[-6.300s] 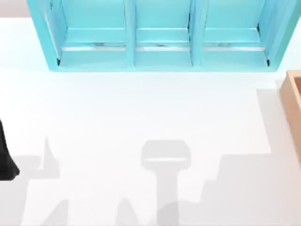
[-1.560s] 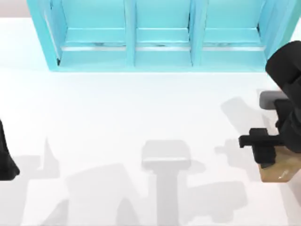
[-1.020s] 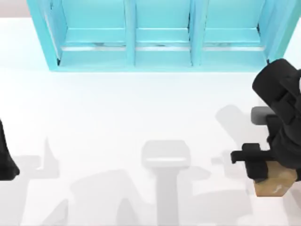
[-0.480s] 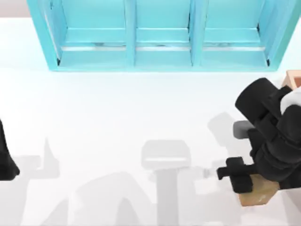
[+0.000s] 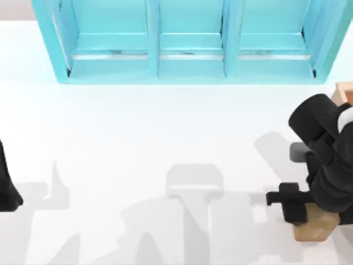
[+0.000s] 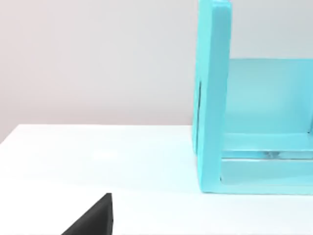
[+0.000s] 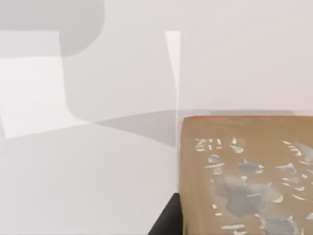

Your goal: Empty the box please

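The left arm [image 5: 6, 185] sits parked at the table's [image 5: 138, 138] left edge; I cannot tell how its gripper stands. Along the far edge stands the turquoise shelf unit [image 5: 187, 41]. Toward the near right corner, the right gripper [image 5: 302, 212] is clamped on a small tan cube [image 5: 315, 226] with pale flecks. The box [image 5: 344, 91] peeks in at the right edge, behind the right arm, just beside the shelf unit.

No readable text, white and grey marks on tan cube [image 7: 247, 178] illegible
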